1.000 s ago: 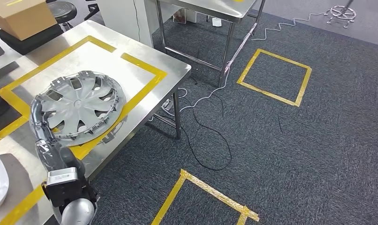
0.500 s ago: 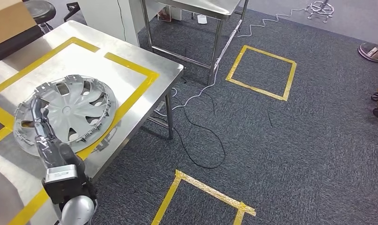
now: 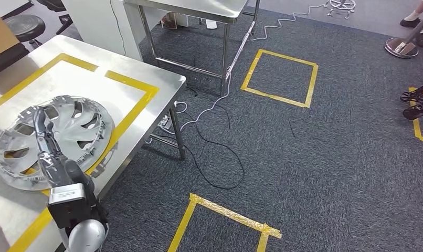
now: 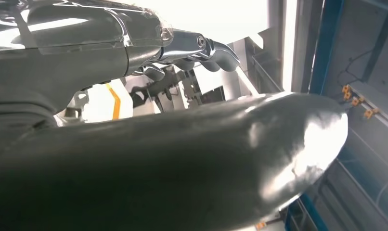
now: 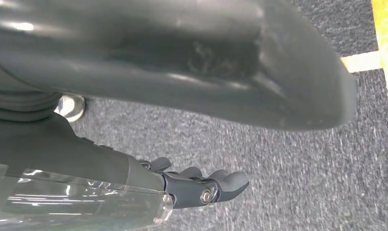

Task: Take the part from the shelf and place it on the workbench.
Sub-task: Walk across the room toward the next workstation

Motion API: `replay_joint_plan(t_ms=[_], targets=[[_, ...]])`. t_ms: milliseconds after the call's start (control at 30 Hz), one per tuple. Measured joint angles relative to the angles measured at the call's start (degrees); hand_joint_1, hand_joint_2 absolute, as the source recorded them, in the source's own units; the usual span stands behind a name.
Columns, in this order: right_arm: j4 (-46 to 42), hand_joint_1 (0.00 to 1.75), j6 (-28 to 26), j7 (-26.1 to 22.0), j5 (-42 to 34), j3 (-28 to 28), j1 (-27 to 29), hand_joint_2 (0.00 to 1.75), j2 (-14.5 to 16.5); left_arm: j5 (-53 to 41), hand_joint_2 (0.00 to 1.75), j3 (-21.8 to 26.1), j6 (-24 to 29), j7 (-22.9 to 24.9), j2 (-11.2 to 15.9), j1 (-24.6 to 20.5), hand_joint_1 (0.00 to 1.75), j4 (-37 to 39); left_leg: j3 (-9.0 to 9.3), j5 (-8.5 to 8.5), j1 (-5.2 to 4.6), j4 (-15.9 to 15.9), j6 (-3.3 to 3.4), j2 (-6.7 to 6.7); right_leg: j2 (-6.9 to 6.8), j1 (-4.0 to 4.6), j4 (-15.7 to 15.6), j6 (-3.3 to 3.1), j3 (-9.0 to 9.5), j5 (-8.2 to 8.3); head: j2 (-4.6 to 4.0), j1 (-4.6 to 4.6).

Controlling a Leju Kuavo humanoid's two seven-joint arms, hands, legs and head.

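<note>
Placement looks finished, and I am turning away. The hubcap (image 3: pixel 52 139), a silver wheel cover with spokes, lies flat on the steel worktop (image 3: pixel 141 79) at the left of the head view, inside the yellow tape outline (image 3: pixel 129 121) marked on the surface, its lower edge reaching across the tape band. The left hand (image 3: pixel 40 126) stretches over the hubcap from the lower left of the frame, its dark fingers over the spokes and reaching toward the far rim. Those fingers do not grip the hubcap, but whether they rest on it, I cannot tell; the head view is too small, and in the left wrist view the fingers (image 4: pixel 201 50) appear curled beyond a broad grey surface that hides what lies under them.

The right hand (image 5: pixel 201 187) hangs over the dark carpet (image 5: pixel 298 183), holding nothing, its fingers curled inward.

By my reading the task is done, since the part sits on the worktop. The next move calls for no letting go: the left hand is already empty, and I go on turning away.

On the floor to the right lie yellow tape squares (image 3: pixel 279 77) and loose cables (image 3: pixel 220 152).
</note>
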Motion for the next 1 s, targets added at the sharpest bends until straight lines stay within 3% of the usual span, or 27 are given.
replay_joint_plan(t_ms=[67,167,233,367,433,467,533,600,700,767,833,900,933,967,1000], targets=[[0.0,0.0,0.0,0.0,0.0,0.0,-0.1,0.0,0.1,0.0,0.0,-0.1,0.0,0.0,0.0,0.0,0.0,0.0,2.36,1.58,0.12,-4.9,0.29,-1.13,0.64,-0.05,0.9,0.63,-0.28,-0.58,0.0,0.05],[0.0,0.0,0.0,0.0,-0.2,0.0,0.0,0.0,0.2,0.1,0.0,-0.2,0.0,0.0,0.1,-0.1,0.0,0.0,2.73,1.41,-0.05,-5.8,1.2,-1.13,1.23,-0.25,1.1,1.5,-0.66,-0.79,0.0,0.05],[0.0,0.0,0.0,0.0,-0.4,0.0,-0.1,0.0,0.2,0.2,0.0,-0.2,0.0,-0.1,0.1,-0.1,0.0,-0.1,2.89,1.51,0.12,-6.1,1.77,-0.45,0.56,-0.32,2.8,2.12,-1.38,-2.01,0.0,0.26],[0.0,0.0,-0.2,0.0,-0.4,0.0,-0.2,0.0,0.4,0.3,0.0,-0.2,0.0,-0.1,0.1,0.0,0.0,-0.1,3.01,1.32,0.05,-6.2,2.36,1.03,-1.12,-0.74,15.5,3.16,-7.76,-7.91,0.0,0.45],[0.0,0.0,-0.3,0.0,-0.3,0.0,0.0,0.0,0.6,0.3,0.0,-0.2,0.0,-0.2,0.2,0.0,0.0,-0.1,3.07,1.2,0.01,-6.2,2.37,1.4,-1.24,-0.8,17.6,3.23,-9.08,-7.81,0.0,0.44],[0.0,0.0,-0.3,0.0,-0.2,0.0,0.0,0.0,0.6,0.3,0.0,-0.2,0.0,-0.2,0.2,0.0,0.0,-0.1,3.15,1.14,0.0,-6.2,2.31,1.5,-1.24,-0.8,16.0,3.13,-8.39,-6.38,0.0,0.43],[0.0,0.0,-0.3,0.0,-0.1,0.0,0.1,0.0,0.6,0.3,0.0,-0.2,0.0,-0.2,0.2,0.0,0.0,-0.1,3.42,0.95,0.03,-6.2,2.09,1.6,-1.2,-0.75,9.0,2.69,-5.19,-2.3,0.0,0.45],[0.0,0.0,-0.4,0.1,-0.1,0.0,0.1,0.0,0.6,0.3,0.0,-0.2,0.0,-0.2,0.2,0.0,0.0,-0.1,3.49,0.8,0.01,-6.2,1.66,1.56,-1.14,-0.47,2.6,2.11,-2.12,-0.14,0.0,0.44],[0.0,0.0,-0.5,0.1,0.0,0.0,0.1,0.0,0.4,0.3,0.0,-0.2,0.0,-0.2,0.2,0.0,0.0,-0.2,3.57,0.79,0.29,-6.5,0.69,1.29,-1.22,0.03,0.8,1.28,-1.13,-0.19,0.0,0.39],[0.0,0.0,-0.6,0.1,0.0,0.0,0.1,0.0,0.4,0.3,0.0,-0.2,0.0,-0.2,0.2,0.0,0.0,-0.2,3.44,-0.06,0.41,-5.5,0.22,1.02,-1.51,0.03,-0.2,0.58,-0.42,0.16,0.0,0.36],[0.0,0.0,-0.7,0.2,0.0,0.0,0.0,0.0,0.4,0.3,0.0,-0.2,0.0,-0.2,0.2,0.0,0.0,-0.1,1.21,-2.83,0.35,-0.7,0.08,0.82,-1.77,-0.05,-0.9,0.0,0.16,0.39,0.0,0.29],[0.0,0.0,-0.8,0.2,0.0,0.1,-0.1,0.0,0.4,0.3,0.0,-0.2,0.0,-0.2,0.2,0.0,0.0,-0.1,-2.54,-5.6,0.3,6.1,-0.04,0.76,-1.86,0.04,-0.9,-0.36,0.24,0.25,0.0,0.28],[0.0,0.0,-0.9,0.2,0.0,0.1,-0.1,0.0,0.4,0.3,0.0,-0.2,0.0,-0.2,0.2,0.0,0.0,-0.1,-3.76,-5.7,0.29,7.9,-0.11,0.79,-1.89,0.08,-0.8,-0.42,0.26,0.14,0.0,0.27],[0.0,0.0,-1.0,0.2,0.0,0.1,-0.1,0.0,0.4,0.3,0.0,-0.2,0.0,-0.2,0.2,0.0,0.0,0.0,-3.99,-4.69,0.29,7.7,-0.15,0.84,-1.91,0.08,-0.7,-0.39,0.32,0.01,0.0,0.28],[0.0,0.0,-1.1,0.2,0.0,0.1,-0.1,0.0,0.4,0.3,0.0,-0.2,0.0,-0.2,0.2,0.0,0.0,0.0,-3.16,-2.75,0.29,5.5,-0.16,0.97,-1.9,0.05,-0.6,-0.29,0.4,-0.19,0.0,0.27]])
